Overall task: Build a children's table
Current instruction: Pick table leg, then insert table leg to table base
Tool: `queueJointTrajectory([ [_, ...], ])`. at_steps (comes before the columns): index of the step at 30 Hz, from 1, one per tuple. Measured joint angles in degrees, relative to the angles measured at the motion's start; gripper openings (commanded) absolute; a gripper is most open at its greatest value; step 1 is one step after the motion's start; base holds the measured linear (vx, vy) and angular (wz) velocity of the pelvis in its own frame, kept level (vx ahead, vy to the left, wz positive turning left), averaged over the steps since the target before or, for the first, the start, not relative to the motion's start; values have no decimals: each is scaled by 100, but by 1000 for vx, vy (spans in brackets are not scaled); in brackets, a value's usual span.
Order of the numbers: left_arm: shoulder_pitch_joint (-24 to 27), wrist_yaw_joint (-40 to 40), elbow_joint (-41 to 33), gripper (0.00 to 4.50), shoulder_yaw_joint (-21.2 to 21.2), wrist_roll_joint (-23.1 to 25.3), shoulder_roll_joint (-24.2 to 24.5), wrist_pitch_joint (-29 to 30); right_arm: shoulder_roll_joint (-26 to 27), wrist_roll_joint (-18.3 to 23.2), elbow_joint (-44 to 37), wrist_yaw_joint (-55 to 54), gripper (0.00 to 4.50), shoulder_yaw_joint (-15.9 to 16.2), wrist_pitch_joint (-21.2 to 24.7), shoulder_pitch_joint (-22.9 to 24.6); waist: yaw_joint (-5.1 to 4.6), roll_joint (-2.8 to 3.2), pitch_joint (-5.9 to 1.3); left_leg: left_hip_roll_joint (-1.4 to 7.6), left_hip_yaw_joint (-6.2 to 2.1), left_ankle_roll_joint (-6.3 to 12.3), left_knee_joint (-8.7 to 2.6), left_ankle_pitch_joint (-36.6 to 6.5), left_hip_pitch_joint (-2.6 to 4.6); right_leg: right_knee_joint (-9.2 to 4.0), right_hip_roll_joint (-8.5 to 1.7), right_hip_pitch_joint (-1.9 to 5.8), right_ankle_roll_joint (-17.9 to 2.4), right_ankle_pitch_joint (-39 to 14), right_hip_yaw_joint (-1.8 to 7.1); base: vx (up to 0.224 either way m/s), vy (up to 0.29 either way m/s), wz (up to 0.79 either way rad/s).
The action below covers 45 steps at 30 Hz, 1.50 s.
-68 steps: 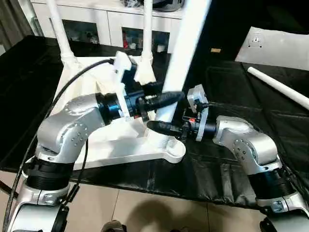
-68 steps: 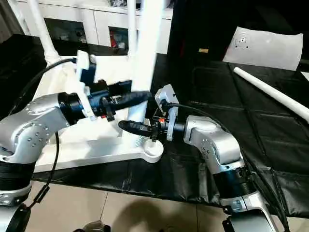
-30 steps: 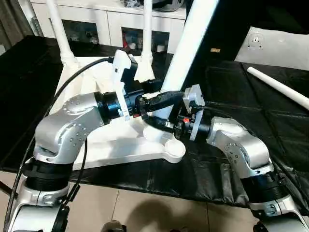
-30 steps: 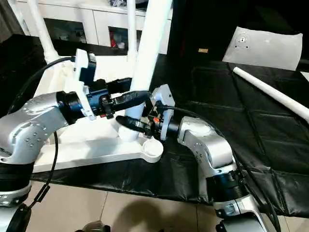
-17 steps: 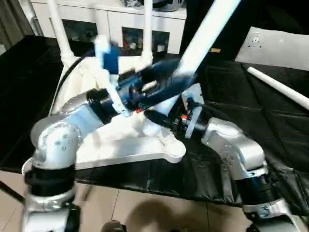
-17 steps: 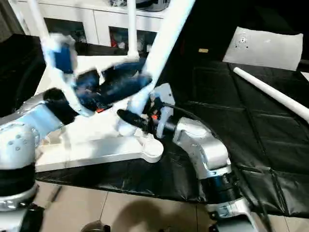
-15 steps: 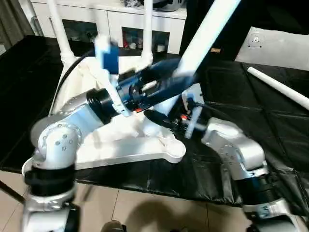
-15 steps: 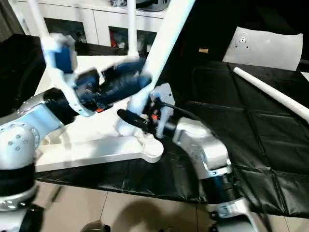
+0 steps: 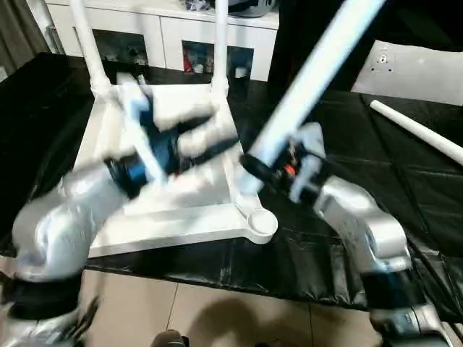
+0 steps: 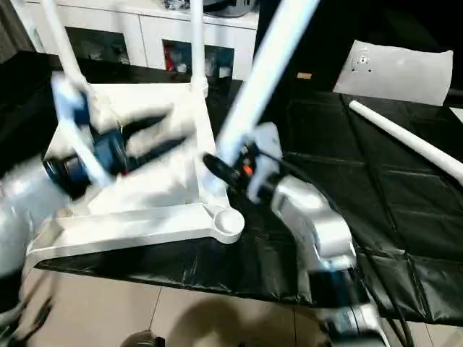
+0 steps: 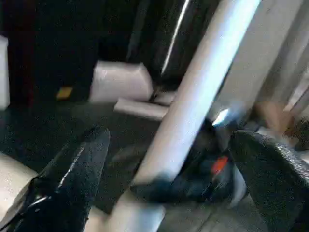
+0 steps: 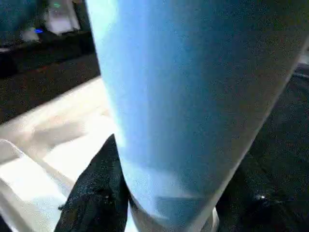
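Two legs (image 9: 87, 43) already stand at the far corners of the upturned tabletop (image 9: 173, 217), while the right gripper (image 9: 253, 170) clamps a third, tilted leg (image 9: 311, 79), left gripper (image 9: 206, 137) spread wide; next, seating it in the near-right socket (image 9: 260, 223).

Smooth white plastic tabletop (image 9: 181, 217) – glossy black table cover (image 9: 347, 246).

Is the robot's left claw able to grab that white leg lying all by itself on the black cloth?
Probably not easily. The loose leg lies far on the robot's right side, while the left claw hovers open over the tabletop. The right claw, holding the tilted leg, stands in between.
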Motion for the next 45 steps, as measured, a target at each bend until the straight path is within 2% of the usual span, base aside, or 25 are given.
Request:
queueJointTrajectory([
  [4,281,-140,-3,450,-553,619,375,-256,-89,-160,-145,-204,189,-19,-3,139,-15,4,2,0,-4,-1,0,1,7,2,1,0,0,0,2,0,0,0],
  [5,348,-239,-7,450,-873,935,627,-455,-82,-232,-223,-290,189,-4,-34,199,-15,10,-1,1,-11,-1,-3,0,15,2,2,4,0,0,3,0,0,0],
  [7,545,-374,27,450,-1248,1326,856,-622,-90,-357,-233,-421,189,6,-79,250,-26,16,0,-1,-6,-1,-13,0,30,2,2,7,1,0,15,0,0,0],
  [12,635,-567,259,450,-1787,1892,950,-985,-79,-352,-358,-428,189,39,-69,394,-26,16,0,-1,-3,-1,-23,0,43,2,2,13,1,-1,17,0,0,0],
  [13,635,-604,369,432,-1868,1994,952,-1041,-80,-337,-406,-402,189,48,-57,429,-30,16,0,-1,-2,-1,-25,0,45,2,3,12,1,-1,18,0,0,0],
  [14,635,-625,481,432,-1948,2076,951,-1084,-81,-323,-426,-377,189,53,-31,446,-41,15,0,0,-2,-1,-25,1,45,2,3,11,1,0,18,0,0,0],
  [15,635,-655,549,432,-1995,2147,951,-1164,-98,-312,-438,-344,189,58,-7,446,-49,15,0,0,-2,-2,-25,1,45,2,3,11,1,0,19,0,0,0],
  [16,632,-693,597,403,-2017,2200,951,-1230,-102,-294,-444,-326,189,58,0,447,-60,15,0,0,-1,-2,-25,1,45,2,3,11,1,0,19,0,0,0],
  [20,464,-817,984,388,-2209,2463,1016,-1460,-108,-284,-470,-217,189,128,11,451,-87,15,0,-1,0,-2,-27,1,49,2,3,12,0,0,21,0,0,0],
  [23,408,-816,1293,348,-2262,2616,993,-1578,-107,-279,-490,-213,189,177,33,452,-122,15,0,-1,1,-2,-27,1,48,2,3,12,0,0,22,0,0,0],
  [26,181,-1021,1788,329,-2289,2621,835,-1766,-106,-258,-550,-213,189,176,67,455,-120,17,1,-2,1,-2,-27,1,46,1,3,11,-1,0,23,0,0,0],
  [34,-90,-1631,2365,261,-2356,2594,655,-1993,-152,-39,-851,-98,189,144,236,611,-138,35,4,-2,4,-2,-34,1,54,1,3,12,-4,2,25,0,0,0],
  [36,-126,-1747,2473,254,-2394,2597,650,-2046,-155,-14,-876,-87,189,142,254,646,-137,39,6,-2,4,-2,-34,1,54,1,3,12,-6,3,25,0,0,0],
  [38,-183,-1894,2584,216,-2458,2615,656,-2167,-182,78,-933,-20,189,142,320,685,-137,42,6,-2,4,-2,-34,1,56,1,3,15,-5,2,25,0,0,0],
  [41,-185,-1997,2629,216,-2503,2636,657,-2219,-224,133,-1045,32,189,144,357,712,-138,43,6,-2,4,-2,-34,1,60,1,3,17,-6,2,26,0,0,0],
  [43,-185,-2038,2669,175,-2516,2656,659,-2210,-256,169,-1111,61,189,144,369,717,-139,43,6,-2,5,-2,-36,1,62,1,3,18,-6,2,26,0,0,0],
  [45,-189,-2087,2680,167,-2516,2690,662,-2211,-272,196,-1122,117,189,144,429,719,-137,43,6,-2,5,-2,-36,1,66,1,3,23,-5,2,26,0,0,0],
])
